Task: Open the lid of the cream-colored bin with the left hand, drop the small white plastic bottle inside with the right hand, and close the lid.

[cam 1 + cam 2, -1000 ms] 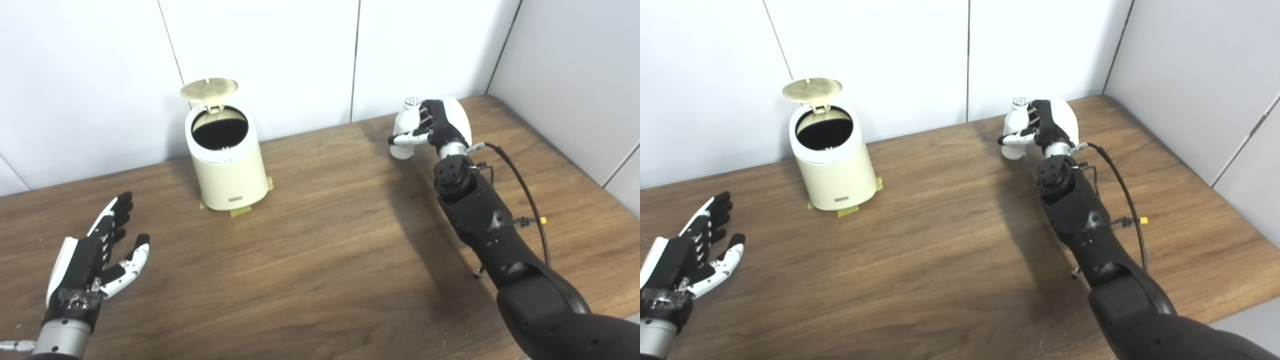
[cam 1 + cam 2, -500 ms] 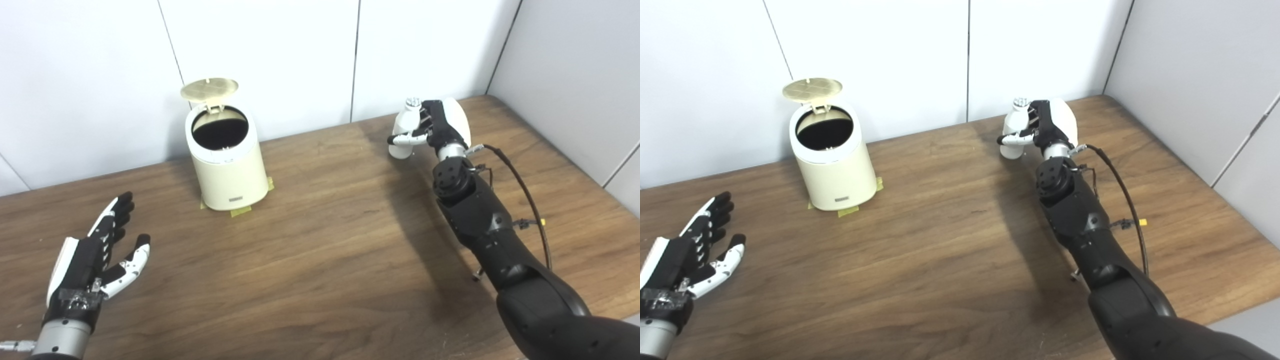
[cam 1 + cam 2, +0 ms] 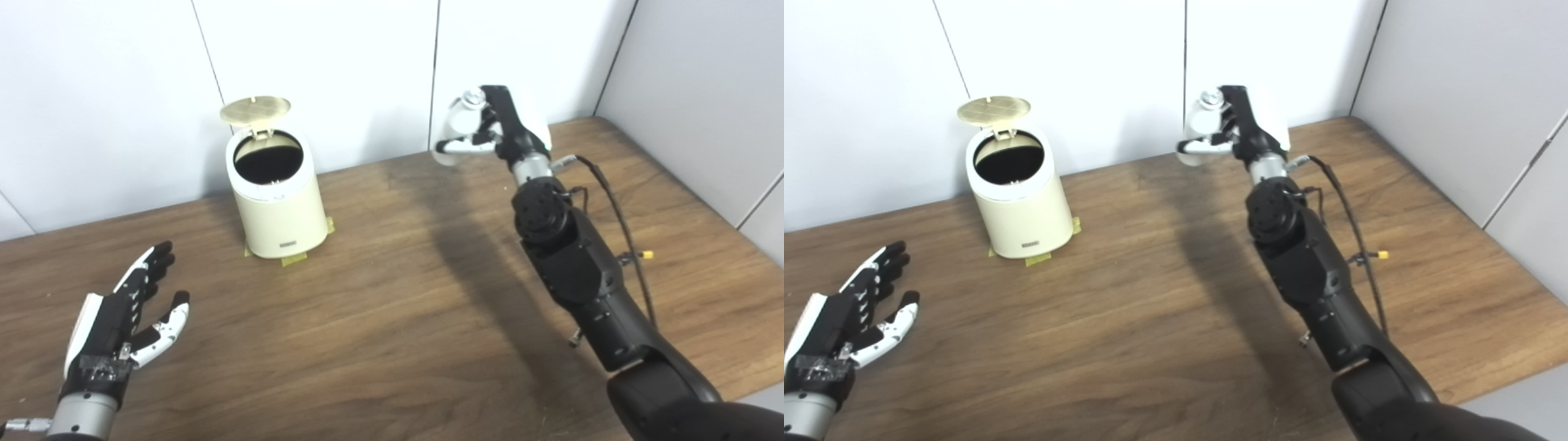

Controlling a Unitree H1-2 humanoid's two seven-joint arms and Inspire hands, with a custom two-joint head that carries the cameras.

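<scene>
Right robot hand (image 3: 499, 125) grasps the small white plastic bottle (image 3: 456, 131), fingers wrapped round its body, cap up, bottle tilted slightly. Bottle is lifted clear of the worktop (image 3: 392, 306), held in the air at the far side, right of center, in front of the white wall panels (image 3: 343, 61). Its shadow falls on the wood below.

Cream-colored bin (image 3: 275, 196) stands upright at far left-center of the worktop, well apart from the bottle, to its left. Lid (image 3: 255, 110) is flipped up and stands open at the back on its hinge; dark inside of the bin shows. Bits of yellow tape (image 3: 294, 258) stick out under the bin's base on the near and right sides.

Left robot hand (image 3: 125, 318) is at the near left, released, fingers spread and pointing toward the far side, palm facing right, holding nothing. It's held above the worktop, not touching. Well apart from the bin.

Black cable (image 3: 618, 208) runs along the right forearm, small yellow tag (image 3: 646, 254) on it.
</scene>
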